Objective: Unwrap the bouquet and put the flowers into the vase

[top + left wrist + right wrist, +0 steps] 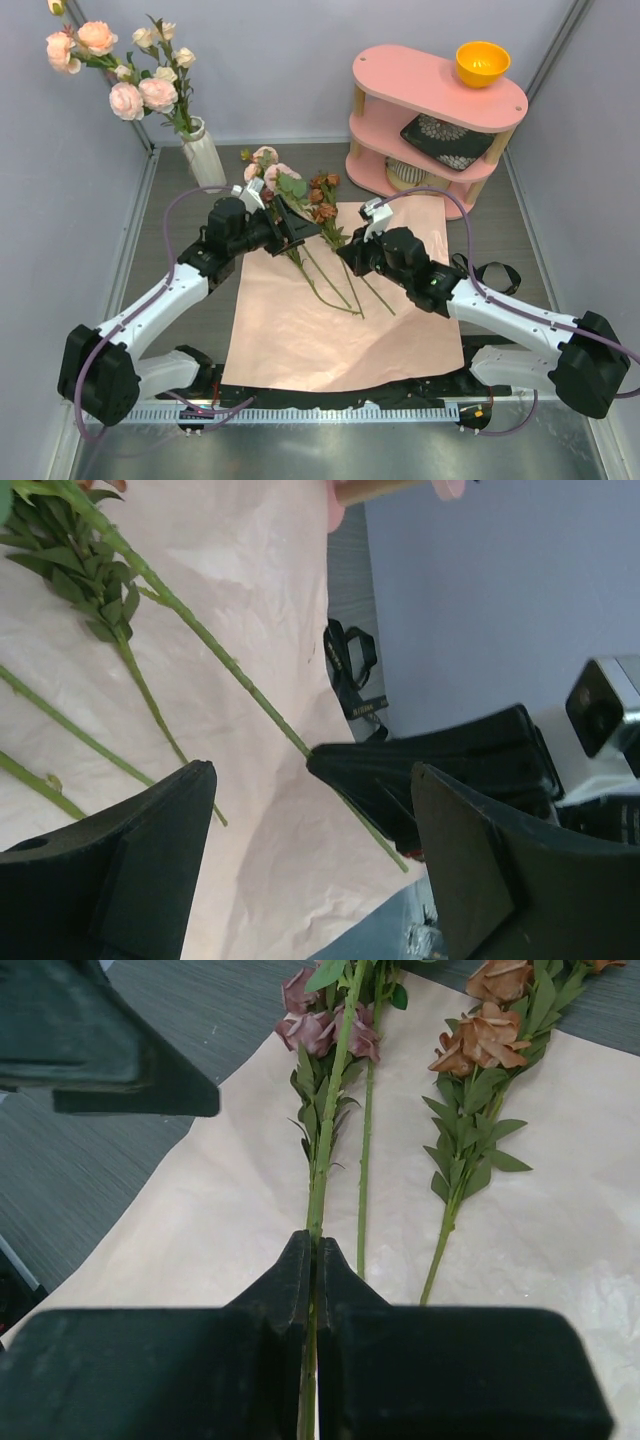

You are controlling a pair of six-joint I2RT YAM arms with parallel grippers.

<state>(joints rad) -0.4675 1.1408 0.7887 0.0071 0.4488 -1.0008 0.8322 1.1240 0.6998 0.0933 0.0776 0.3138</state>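
**Entry: one rose stem in hand above the opened wrap**

1. Right end effector [313,1260]: clamped on the light-pink rose stem [330,1130], low on its bare length, with the blooms pointing away from me. I judge this low hold leaves the upper stem free for a second grip.
2. Left end effector [295,228]: fingers wide apart, holding nothing. From my left wrist, that stem runs through the gap. I read this as readiness to take it, though I cannot tell if the heights match.
3. Other flowers: a rust-brown stem [470,1050] and one more green stem lie flat beside the held one.
4. Paper wrap [340,330]: pink, spread open under the stems, so the unwrapping looks done.
5. Black ribbon [356,702]: loose on the bench just off the paper's right edge.
6. Vase [204,155]: upright at far left, well apart from the paper, with pale pink and cream roses [130,85] in it.
7. Bench [505,225]: dark grey, wood-grained.
8. Pink shelf [400,75]: far right, with an orange bowl [482,62] on top.
9. Walls [300,60]: plain pale lilac-grey.
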